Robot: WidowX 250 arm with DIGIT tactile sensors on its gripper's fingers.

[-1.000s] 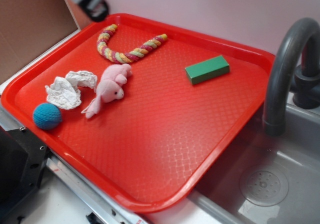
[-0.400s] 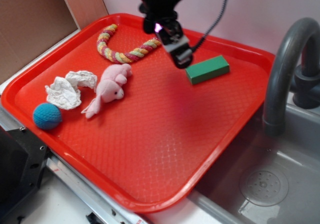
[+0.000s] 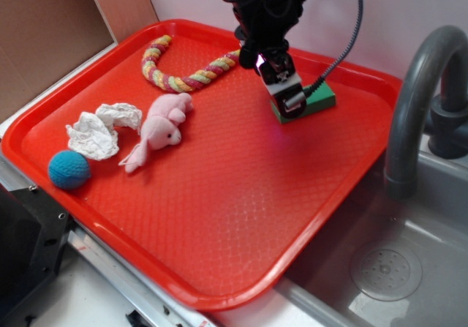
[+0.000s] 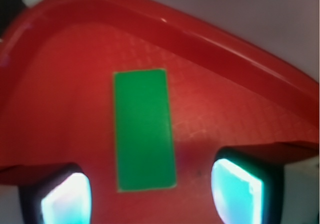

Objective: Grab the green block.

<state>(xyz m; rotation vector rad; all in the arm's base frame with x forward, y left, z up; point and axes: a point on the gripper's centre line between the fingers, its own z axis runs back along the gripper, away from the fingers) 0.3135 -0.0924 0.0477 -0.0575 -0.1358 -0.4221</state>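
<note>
The green block (image 3: 316,100) lies flat on the red tray (image 3: 219,217), toward the tray's 2 o'clock corner and near the far rim; in the exterior view its near end is covered by the gripper (image 3: 291,102), which hangs over it, though whether the tips touch it cannot be told; in the wrist view the block (image 4: 144,129) runs lengthwise from 12 to 6 o'clock, with the two fingertips (image 4: 65,199) standing apart at 7 and 5 o'clock, so the pincer is released and holds nothing, the jaws straddling the block's narrow width; the block sits a little left of the gap's middle there, so one likely fault is that the left tip comes down on top of the block instead of beside it, which would tip or push it; another is closing too high, so the tips slide off the sharp upper edges; a skewed squeeze could twist the block toward the rim; farther out, at 10 o'clock from the block, lies the striped rope (image 3: 183,67), and well apart at 9 o'clock the pink plush toy (image 3: 162,128), neither in the way.
</note>
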